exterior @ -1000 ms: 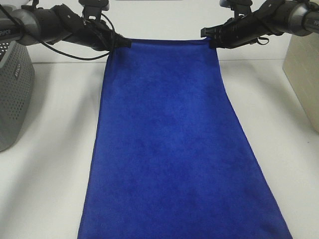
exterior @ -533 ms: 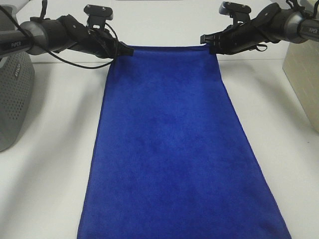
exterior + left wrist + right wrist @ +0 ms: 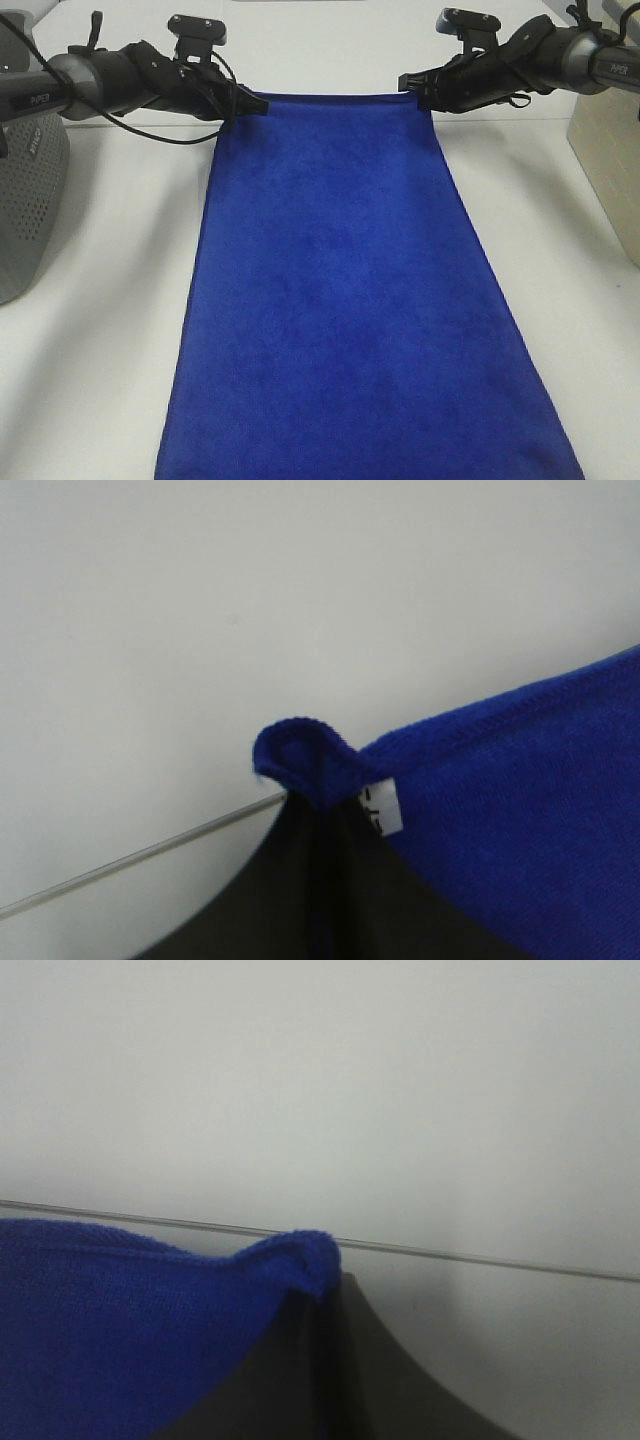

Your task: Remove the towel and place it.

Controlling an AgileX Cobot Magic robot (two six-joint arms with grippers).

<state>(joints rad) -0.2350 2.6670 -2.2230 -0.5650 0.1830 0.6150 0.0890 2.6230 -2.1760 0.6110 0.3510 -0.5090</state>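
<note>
Tabletop (image 3: 100, 330): white, carrying the towel; a thin seam line crosses it just beyond the towel's far edge.
Towel (image 3: 340, 300): deep blue plush cloth, spread long and flat down the middle of the tabletop, its near end running out of the exterior view; its 2 far corners are gripped, and the far edge between them is stretched straight.
Grey bin (image 3: 25, 210): perforated plastic, standing well apart from the towel on its left side.
Beige box (image 3: 610, 170): standing well apart from the towel on its right side, partly cut off by the picture edge.
Left tool (image 3: 252, 104): black, pressed together on the towel's far left corner; in the left wrist view the corner (image 3: 305, 760) curls up out of the pinch.
Right tool (image 3: 412, 86): black, pressed together on the towel's far right corner; in the right wrist view the corner (image 3: 300, 1260) bulges up between the dark jaws.
Stitched edge (image 3: 500, 712): runs along the towel's border away from the left tool.
White tag (image 3: 380, 808): small, sewn on the towel right beside the left tool's pinch.
</note>
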